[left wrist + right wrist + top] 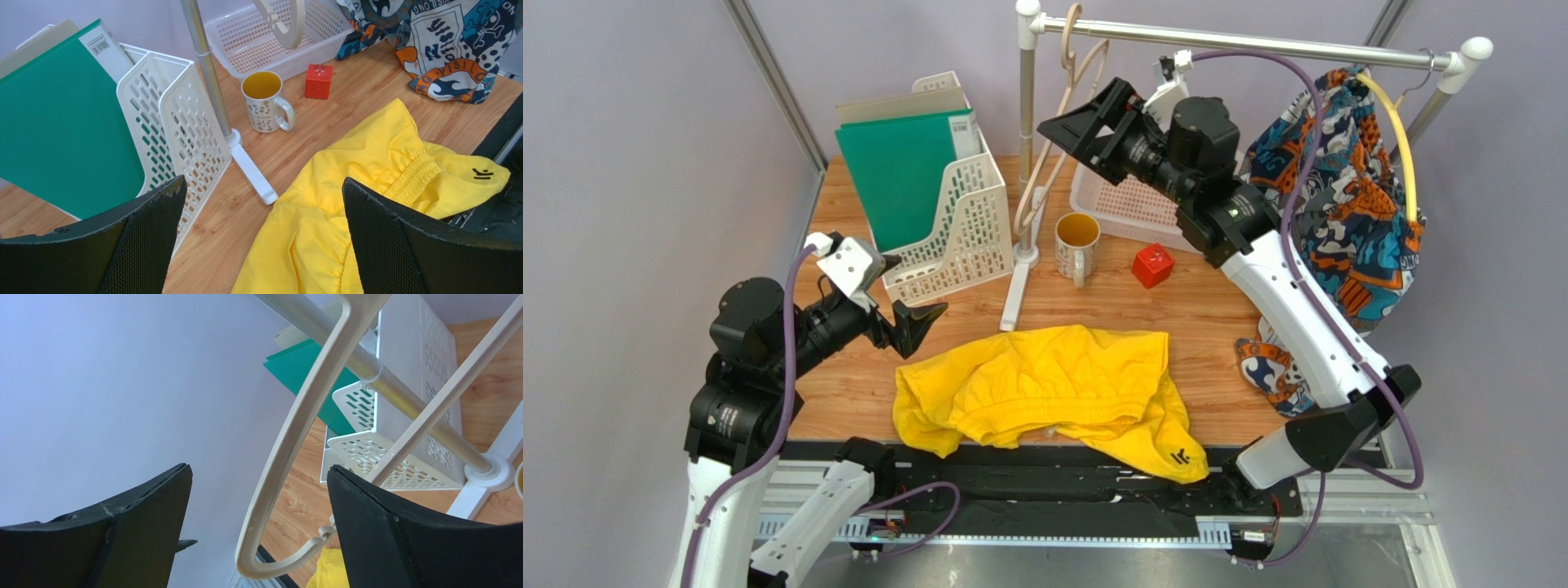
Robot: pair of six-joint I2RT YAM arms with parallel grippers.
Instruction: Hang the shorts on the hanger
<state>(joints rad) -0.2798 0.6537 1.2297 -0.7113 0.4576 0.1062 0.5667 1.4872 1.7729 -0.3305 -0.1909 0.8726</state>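
Well, the table (pixel 1210 319) bears a rack whose post (pixel 1027 135) stands at mid-back. The shorts (pixel 1051 386) lie crumpled in front of the post's foot. Their long axis runs left to right along the near edge, and the logo corner points near-right, over that edge. Far right of the post a patterned garment (pixel 1333 184) hangs from the rail. Left of the post stands a file holder (pixel 959 233); just right of it sits a basket (pixel 1124 202). The hanger (pixel 296 422) hangs hook-up from the rail beside the post's top, its arms slanting down along the post.

The right gripper (pixel 258 471) is raised right of the post, spread wide, with the hanger's arm between its fingers and nothing gripped. The left gripper (pixel 264 180) hovers left of the post's foot, jaws apart and empty, facing the shorts. Right of the post's foot, a mug (pixel 1076 245) and a red cube (pixel 1152 265) stand between shorts and basket.
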